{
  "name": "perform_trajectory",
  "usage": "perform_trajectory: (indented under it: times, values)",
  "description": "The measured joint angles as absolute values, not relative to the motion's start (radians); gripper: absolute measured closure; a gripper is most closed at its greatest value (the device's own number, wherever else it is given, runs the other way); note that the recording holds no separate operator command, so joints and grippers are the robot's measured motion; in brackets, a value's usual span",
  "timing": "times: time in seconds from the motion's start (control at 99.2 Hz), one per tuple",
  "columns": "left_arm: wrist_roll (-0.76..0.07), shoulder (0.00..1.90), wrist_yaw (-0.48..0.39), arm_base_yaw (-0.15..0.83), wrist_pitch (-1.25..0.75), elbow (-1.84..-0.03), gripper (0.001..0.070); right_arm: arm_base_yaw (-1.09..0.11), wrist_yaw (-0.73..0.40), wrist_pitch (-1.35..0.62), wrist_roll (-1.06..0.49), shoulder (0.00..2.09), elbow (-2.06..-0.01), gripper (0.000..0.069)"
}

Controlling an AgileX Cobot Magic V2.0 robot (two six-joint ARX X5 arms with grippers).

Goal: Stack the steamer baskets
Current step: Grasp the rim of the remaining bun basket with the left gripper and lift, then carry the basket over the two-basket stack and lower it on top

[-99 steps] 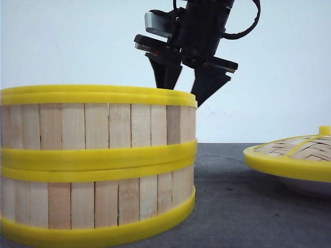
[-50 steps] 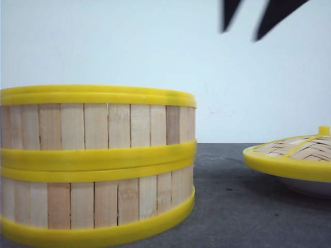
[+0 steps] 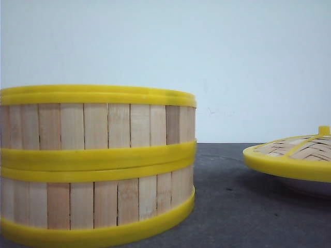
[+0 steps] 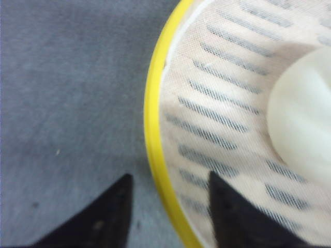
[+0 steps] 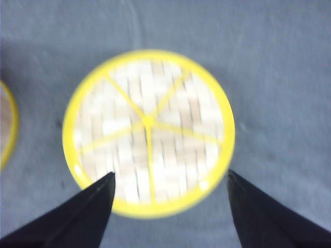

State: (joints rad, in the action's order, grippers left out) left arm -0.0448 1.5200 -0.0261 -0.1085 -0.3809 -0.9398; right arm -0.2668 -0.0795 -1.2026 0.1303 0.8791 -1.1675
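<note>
Two steamer baskets stand stacked at the front left, the upper one (image 3: 98, 126) seated on the lower one (image 3: 98, 204). Neither gripper shows in the front view. In the left wrist view I look down on a steamer basket's yellow rim (image 4: 153, 119); inside it lie a white mesh liner (image 4: 217, 103) and a pale round lump (image 4: 302, 113). My left gripper (image 4: 169, 175) is open above that rim, one finger outside it and one inside, holding nothing. My right gripper (image 5: 170, 173) hangs wide open and empty above the woven lid (image 5: 148, 132).
The woven-bamboo lid (image 3: 292, 155), with yellow rim and knob, rests on a white plate (image 3: 310, 186) at the right. A yellow basket edge (image 5: 8, 129) shows beside the lid in the right wrist view. Grey table cloth (image 3: 232, 206) lies between stack and lid.
The black gripper that hung open just behind the stack's right rim has risen out of the top of the front view. The stack and the lid have not moved.
</note>
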Motion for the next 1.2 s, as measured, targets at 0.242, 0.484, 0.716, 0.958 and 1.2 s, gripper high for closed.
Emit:
perform_trajectory:
  times: [0.242,0.484,0.716,0.958,1.2]
  values:
    - [-0.071,1.569,-0.023,-0.114,-0.300,-0.946,0.0670,-0.266,-0.079,-1.272,0.131,0.736,-1.168,0.0267]
    - [-0.068,1.579,-0.025,-0.118,-0.352,-1.026,0.0680,-0.266,-0.079,-1.328,0.136,0.632,-1.168,0.0267]
    - [-0.038,1.579,-0.035,-0.119,-0.500,-1.239,0.0682,-0.266,-0.079,-1.338,0.138,0.593,-1.168,0.0267]
    - [-0.026,1.579,-0.146,-0.119,-0.702,-1.506,0.0682,-0.266,-0.079,-1.339,0.138,0.593,-1.168,0.0267]
    - [-0.007,1.569,-0.276,-0.090,-0.887,-1.650,0.0682,-0.266,-0.079,-1.338,0.138,0.593,-1.168,0.0267]
